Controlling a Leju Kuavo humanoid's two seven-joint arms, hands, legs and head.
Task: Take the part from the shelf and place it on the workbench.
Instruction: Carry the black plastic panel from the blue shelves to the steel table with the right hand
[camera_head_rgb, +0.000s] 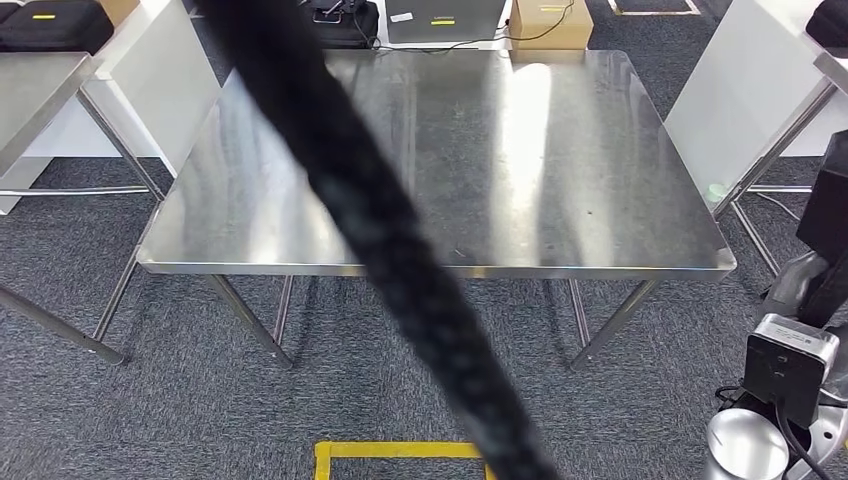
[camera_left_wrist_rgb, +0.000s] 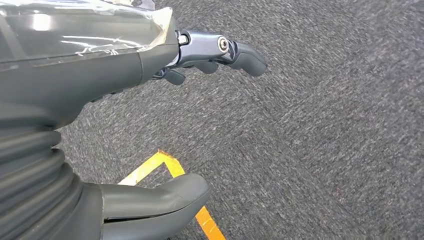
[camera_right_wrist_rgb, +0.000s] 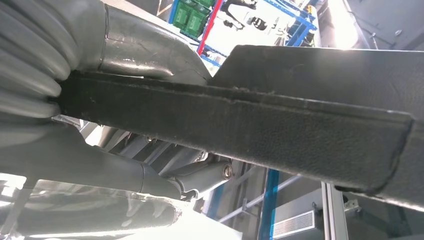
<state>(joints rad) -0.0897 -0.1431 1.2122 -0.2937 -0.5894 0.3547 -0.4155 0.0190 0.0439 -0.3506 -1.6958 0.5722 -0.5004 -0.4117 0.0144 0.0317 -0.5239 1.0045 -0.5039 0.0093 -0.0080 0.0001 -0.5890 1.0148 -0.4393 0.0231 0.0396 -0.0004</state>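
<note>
The steel workbench stands ahead of me in the head view with its top bare. At the right edge of that view my right hand holds up a black part, beside the bench's near right corner. In the right wrist view the part is a long flat black piece with a rough textured face. It lies across my right hand, between the thumb and the fingers. My left hand hangs over grey carpet, thumb and fingers apart, holding nothing.
A thick black braided cable crosses the head view close to the camera. More steel tables with white panels flank the bench. A cardboard box and black cases sit behind. Yellow tape marks the carpet.
</note>
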